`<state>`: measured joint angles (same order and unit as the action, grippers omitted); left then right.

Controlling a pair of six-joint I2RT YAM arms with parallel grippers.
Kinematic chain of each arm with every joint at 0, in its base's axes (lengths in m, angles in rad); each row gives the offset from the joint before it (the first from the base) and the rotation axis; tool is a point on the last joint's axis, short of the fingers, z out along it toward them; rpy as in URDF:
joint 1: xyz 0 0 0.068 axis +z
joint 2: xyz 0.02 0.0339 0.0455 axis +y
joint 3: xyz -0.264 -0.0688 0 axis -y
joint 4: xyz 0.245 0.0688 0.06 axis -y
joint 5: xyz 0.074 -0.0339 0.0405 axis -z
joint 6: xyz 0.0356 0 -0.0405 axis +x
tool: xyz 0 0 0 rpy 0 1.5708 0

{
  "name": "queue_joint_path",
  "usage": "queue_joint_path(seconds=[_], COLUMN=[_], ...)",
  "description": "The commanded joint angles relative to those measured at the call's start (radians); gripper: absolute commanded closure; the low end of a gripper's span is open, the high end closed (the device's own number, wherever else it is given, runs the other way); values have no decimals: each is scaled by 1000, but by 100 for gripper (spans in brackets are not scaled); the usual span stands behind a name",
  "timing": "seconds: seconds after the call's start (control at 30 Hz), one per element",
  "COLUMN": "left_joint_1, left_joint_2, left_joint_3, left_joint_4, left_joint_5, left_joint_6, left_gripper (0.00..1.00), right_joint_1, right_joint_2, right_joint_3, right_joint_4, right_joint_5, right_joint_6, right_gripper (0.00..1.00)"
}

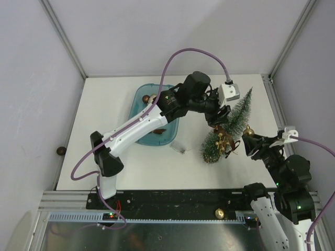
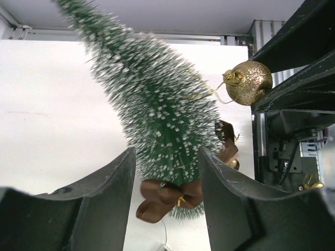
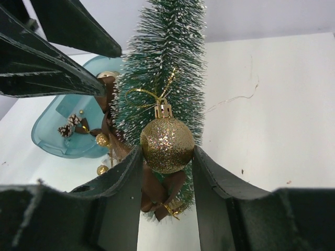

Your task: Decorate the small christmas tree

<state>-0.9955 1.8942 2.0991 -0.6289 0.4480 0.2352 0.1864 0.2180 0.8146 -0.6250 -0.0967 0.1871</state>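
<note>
Small christmas tree (image 1: 239, 114) slants over white table (image 1: 104, 157), right of teal tray (image 1: 137, 104); tip far-right, base near. Left gripper (image 2: 166, 157) straddles lower bristles, jaws apart; grasp cannot tell. Right gripper (image 3: 166, 151) clenched on gold glitter bauble (image 3: 167, 145) against tree. Brown bow (image 2: 167, 196) by base.

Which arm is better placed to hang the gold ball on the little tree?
Right, I'd say. The right fingers pinch the gold ball, its loop at the bristles of the small christmas tree. The left fingers only straddle the tree's lower bristles and carry no ornament.
</note>
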Motion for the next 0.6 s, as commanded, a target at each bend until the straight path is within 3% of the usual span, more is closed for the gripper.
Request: queue_joint_path(seconds=[0.0,0.2,0.57], left_joint_1=[30,58,60], left_joint_2=[-74,-57,-5], left_joint_3=[-6,15,84], left_joint_4=[34,43,47], left_joint_5=[-42,5,95], left_joint_6=[-57,-100,-118], left_gripper=[45,42,41], right_joint_1=[4,5,5], right_joint_2=[61,171,233], right_joint_3=[49,112,218], right_joint_4=[-13,-79,-157], right_joint_5=[39,78,77], right_joint_6=[24,40,8], right_gripper=[63,65,65])
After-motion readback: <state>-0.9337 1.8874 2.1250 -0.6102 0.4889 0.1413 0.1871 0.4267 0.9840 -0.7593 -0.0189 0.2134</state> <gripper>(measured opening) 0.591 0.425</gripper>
